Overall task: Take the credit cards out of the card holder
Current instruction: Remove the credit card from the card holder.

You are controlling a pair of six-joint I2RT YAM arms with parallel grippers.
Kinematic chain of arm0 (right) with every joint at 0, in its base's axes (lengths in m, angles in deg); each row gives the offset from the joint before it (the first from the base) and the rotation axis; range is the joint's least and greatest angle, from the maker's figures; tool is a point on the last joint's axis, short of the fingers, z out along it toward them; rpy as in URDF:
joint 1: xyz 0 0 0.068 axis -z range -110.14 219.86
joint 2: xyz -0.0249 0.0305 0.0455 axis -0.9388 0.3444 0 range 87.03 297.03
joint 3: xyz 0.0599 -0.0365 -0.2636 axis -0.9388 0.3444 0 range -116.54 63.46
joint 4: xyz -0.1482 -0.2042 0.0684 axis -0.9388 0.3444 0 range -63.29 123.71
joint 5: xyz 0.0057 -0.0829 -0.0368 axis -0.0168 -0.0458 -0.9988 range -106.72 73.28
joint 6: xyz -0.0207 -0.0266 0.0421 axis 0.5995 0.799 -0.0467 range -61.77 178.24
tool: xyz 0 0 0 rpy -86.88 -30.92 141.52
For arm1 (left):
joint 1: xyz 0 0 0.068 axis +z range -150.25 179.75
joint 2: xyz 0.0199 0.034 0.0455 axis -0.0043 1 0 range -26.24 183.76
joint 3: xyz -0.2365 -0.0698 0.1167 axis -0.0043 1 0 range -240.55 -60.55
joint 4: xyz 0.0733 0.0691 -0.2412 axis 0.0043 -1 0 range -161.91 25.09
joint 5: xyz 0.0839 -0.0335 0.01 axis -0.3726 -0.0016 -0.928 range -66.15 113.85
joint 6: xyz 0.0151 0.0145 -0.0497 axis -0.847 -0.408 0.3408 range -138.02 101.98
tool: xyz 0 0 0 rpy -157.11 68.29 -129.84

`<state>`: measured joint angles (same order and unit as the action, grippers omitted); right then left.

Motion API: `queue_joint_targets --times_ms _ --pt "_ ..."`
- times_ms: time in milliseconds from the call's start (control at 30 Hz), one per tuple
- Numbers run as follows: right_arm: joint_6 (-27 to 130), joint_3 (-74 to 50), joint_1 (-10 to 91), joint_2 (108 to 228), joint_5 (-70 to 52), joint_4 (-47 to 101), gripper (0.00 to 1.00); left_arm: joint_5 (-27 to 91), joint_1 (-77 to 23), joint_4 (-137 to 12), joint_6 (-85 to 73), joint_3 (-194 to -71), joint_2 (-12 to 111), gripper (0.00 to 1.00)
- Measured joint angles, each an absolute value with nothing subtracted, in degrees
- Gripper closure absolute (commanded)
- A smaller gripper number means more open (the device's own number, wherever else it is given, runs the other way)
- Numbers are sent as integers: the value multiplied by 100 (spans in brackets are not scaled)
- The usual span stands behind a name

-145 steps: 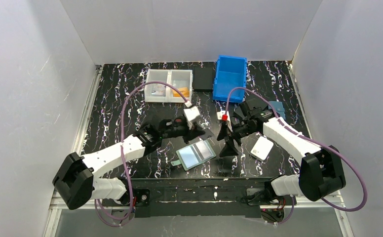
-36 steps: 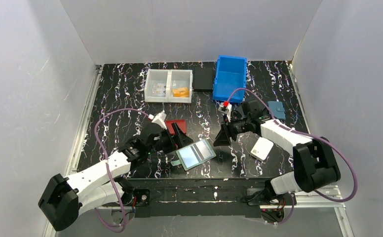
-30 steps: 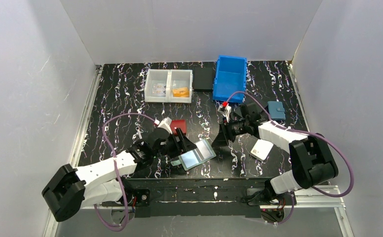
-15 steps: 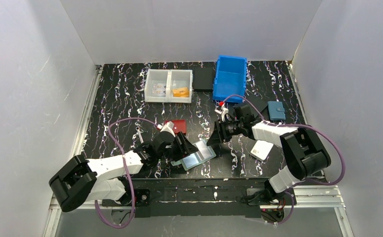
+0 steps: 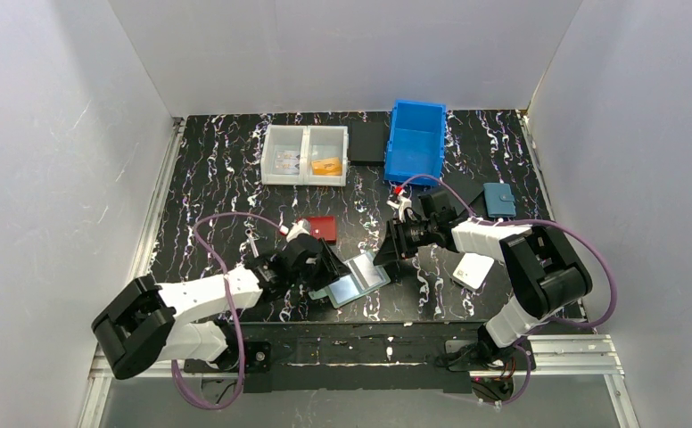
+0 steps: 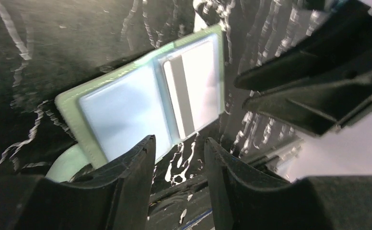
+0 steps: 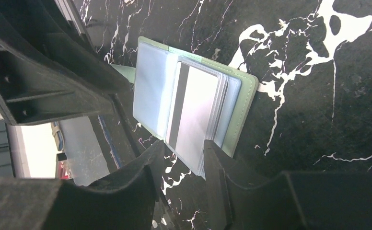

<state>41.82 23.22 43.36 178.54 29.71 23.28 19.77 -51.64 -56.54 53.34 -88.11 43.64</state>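
Sage card holder lies open, flat on black white-veined table, front centre. Long axis diag, near-left to far-right. Card w/ dark stripe in its far-right half. L gripper & R gripper at opposite ends, jaws apart, gripping nothing. White walls.

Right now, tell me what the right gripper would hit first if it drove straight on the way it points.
Most likely the near edge of the open card holder: the right gripper points at its clear sleeves, with a striped credit card on top. Depth is unclear.
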Motion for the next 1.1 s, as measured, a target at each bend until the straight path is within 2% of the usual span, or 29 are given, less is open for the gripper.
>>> queue_joint_targets --times_ms 133,267,567,667,767,900,1033,1100 --pt "4235 2315 4320 17854 2945 2369 56 1454 -5164 -7841 5339 -10369 4571 58" --pt "4308 2311 4320 17854 2946 2374 56 975 -5164 -9031 5126 -11687 4572 58" --pt "4368 2295 4320 17854 2948 2378 56 460 -5164 -10336 4860 -12039 4100 58" --pt "4383 2293 4320 17854 2950 2379 56 661 -5162 -10036 4634 -11798 4043 65" --pt "4389 2285 4320 17854 2959 2381 56 1559 -5159 -8452 4172 -10694 3843 67" --pt "4391 2277 4320 17854 2977 2382 56 2605 -5150 -6635 3991 -9216 3995 65" --pt "4412 2273 4320 17854 2993 2392 56 2932 -5053 -6080 3799 -8977 4007 63" --pt "4470 2261 4320 17854 2999 2425 56 2902 -5000 -6095 3605 -9045 3738 57"
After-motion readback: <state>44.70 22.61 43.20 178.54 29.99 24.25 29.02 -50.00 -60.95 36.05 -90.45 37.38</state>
